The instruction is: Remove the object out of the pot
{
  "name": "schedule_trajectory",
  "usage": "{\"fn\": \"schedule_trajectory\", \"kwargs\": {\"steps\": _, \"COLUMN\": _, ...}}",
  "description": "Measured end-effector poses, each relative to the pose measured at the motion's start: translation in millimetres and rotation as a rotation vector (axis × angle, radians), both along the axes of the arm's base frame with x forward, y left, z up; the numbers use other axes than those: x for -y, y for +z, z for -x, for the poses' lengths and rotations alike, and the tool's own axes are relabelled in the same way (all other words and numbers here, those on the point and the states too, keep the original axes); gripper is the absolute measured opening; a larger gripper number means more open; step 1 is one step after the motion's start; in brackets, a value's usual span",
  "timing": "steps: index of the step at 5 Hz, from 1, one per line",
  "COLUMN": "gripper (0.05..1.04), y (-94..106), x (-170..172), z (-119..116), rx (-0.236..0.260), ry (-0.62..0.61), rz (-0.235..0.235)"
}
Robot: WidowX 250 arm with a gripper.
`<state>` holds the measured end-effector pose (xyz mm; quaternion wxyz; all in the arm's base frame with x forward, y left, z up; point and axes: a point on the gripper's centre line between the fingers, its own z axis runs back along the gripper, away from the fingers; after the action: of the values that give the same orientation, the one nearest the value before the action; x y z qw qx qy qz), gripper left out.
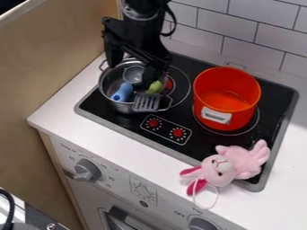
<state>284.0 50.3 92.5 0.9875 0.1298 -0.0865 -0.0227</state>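
Claw (132, 69) over the steel pot (106, 85), fingers spread apart, released. In the pot, below it: blue-handled item (123, 91), green item (155, 87), grey round item (133, 74); which one is the task's object, cannot tell. Grey slotted turner (146, 103) at the near rim. Beside, orange-red pot (246, 101). Nearer the front, pink plush rabbit (230, 166) across stovetop (190, 149) edge and counter (102, 130).

Black arm (146, 36) with grey band (139, 16), looping black cable (174, 21), black claw (132, 72).
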Motion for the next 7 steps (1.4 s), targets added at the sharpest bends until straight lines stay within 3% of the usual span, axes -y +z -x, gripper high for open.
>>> {"fn": "schedule_trajectory", "kwargs": {"steps": 4, "gripper": 0.999, "y": -15.9, "x": -8.9, "z": 5.4, "rx": 0.079, "ry": -0.029, "rz": 0.019}}
{"fn": "schedule_trajectory", "kwargs": {"steps": 7, "gripper": 0.999, "y": -25.6, "x": -10.0, "z": 4.6, "rx": 0.077, "ry": -0.043, "rz": 0.044}}
